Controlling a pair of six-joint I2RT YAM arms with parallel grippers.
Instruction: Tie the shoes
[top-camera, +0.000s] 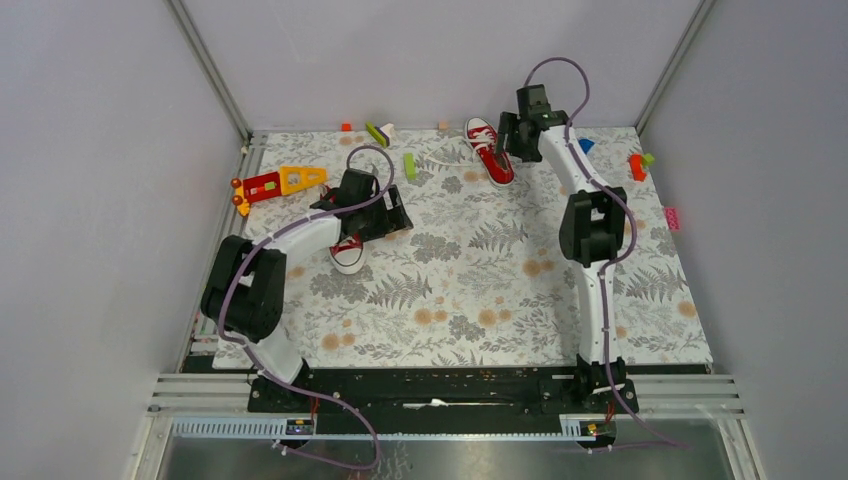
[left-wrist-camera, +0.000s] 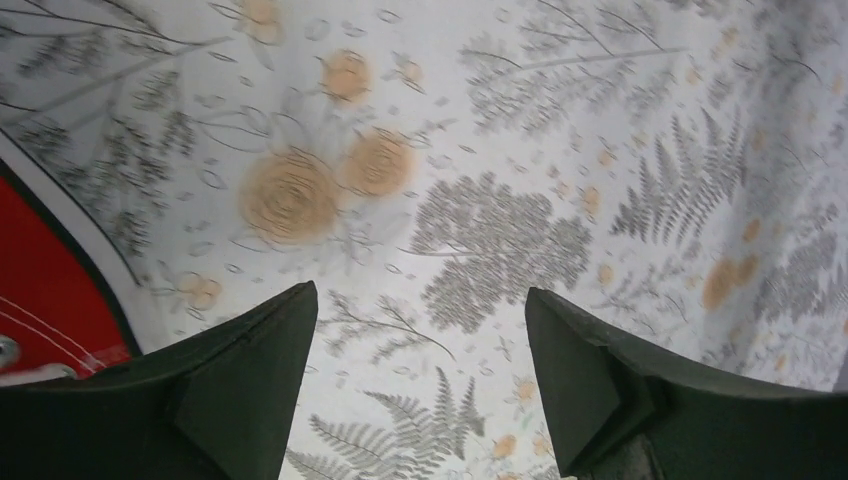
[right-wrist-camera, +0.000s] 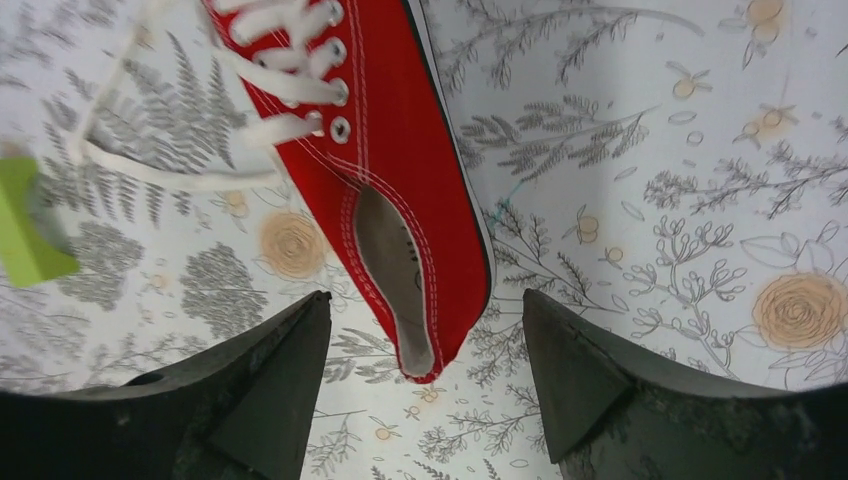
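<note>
Standing open at upper centre, the right gripper (right-wrist-camera: 425, 300) has the heel of a red shoe (right-wrist-camera: 400, 150) between its fingers; the left gripper (left-wrist-camera: 420, 290), mid-left, is open too.

One shoe (top-camera: 484, 135) is located beside the right gripper (top-camera: 507, 145); the second shoe (top-camera: 348, 255) is partly covered by the left arm (top-camera: 300, 235).

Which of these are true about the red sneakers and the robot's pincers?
1. The far sneaker has its laces tied in a bow. False: they lie loose on the cloth.
2. The right pincer is open over that sneaker's heel. True.
3. The left pincer holds the other sneaker. False: it is open over bare cloth, with the sneaker beside it.
4. A green block lies near the loose lace. True.
5. The two sneakers touch. False: they lie well apart.
</note>
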